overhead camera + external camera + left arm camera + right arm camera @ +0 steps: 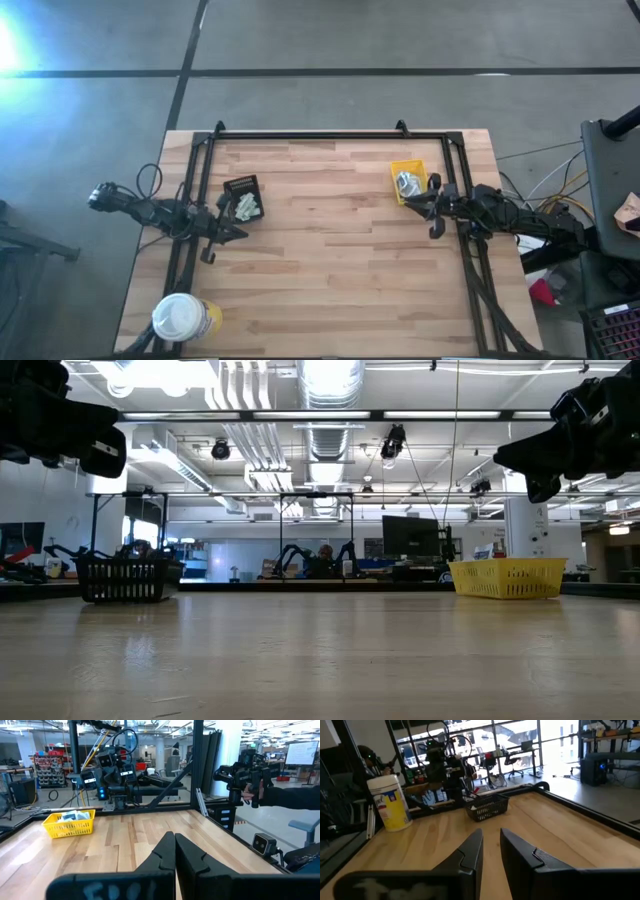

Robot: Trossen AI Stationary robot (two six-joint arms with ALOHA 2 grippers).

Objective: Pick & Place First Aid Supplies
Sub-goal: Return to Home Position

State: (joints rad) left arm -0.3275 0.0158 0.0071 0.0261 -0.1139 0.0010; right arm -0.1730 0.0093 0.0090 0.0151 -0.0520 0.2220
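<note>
Wood table (330,260): supplies (246,206) sit sorted in black tray (240,184) left and yellow bin (405,166) right. Left gripper (232,234) closed, empty; right gripper (408,202) slightly parted, empty; both raised, likely homing.

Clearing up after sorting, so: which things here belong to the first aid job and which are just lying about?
Job: pale packets in the black bin; grey-white packets in the yellow bin; left gripper near the black bin, right gripper near the yellow.
Lying about: white-lidded yellow tub, at a table corner.
</note>
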